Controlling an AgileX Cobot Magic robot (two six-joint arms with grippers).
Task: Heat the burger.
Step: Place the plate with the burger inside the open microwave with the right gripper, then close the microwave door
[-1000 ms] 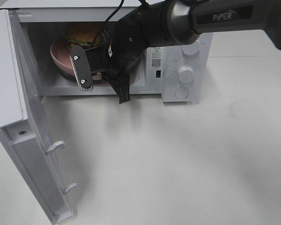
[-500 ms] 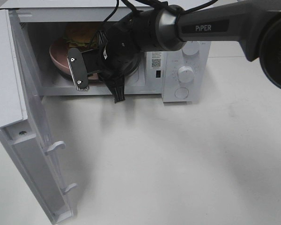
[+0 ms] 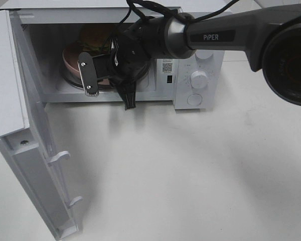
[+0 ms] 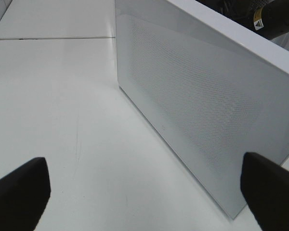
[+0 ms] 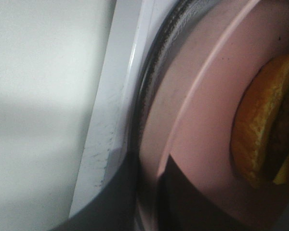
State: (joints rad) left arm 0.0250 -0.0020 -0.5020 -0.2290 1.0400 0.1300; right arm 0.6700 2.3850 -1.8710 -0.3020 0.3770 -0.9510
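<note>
The burger point(image 3: 94, 39) sits on a round pink plate point(image 3: 70, 59) inside the open microwave point(image 3: 195, 60). My right gripper point(image 3: 102, 78) reaches into the cavity from the right and is shut on the plate's near rim. In the right wrist view a dark finger point(image 5: 183, 192) lies over the pink plate point(image 5: 202, 120), with the burger's orange edge point(image 5: 260, 134) just past it. The plate is over the glass turntable point(image 5: 149, 96); whether it rests on it I cannot tell. My left gripper point(image 4: 144, 192) is open on the far side of the microwave door point(image 4: 197, 106), holding nothing.
The microwave door point(image 3: 20, 100) is swung wide open to the left and reaches toward the table's front. Two knobs point(image 3: 198, 79) are on the control panel at the right. The white table point(image 3: 190, 170) spreads in front of the oven.
My right gripper has carried the plate and burger a little to the right and deeper into the microwave. The left gripper's opening has not changed.
</note>
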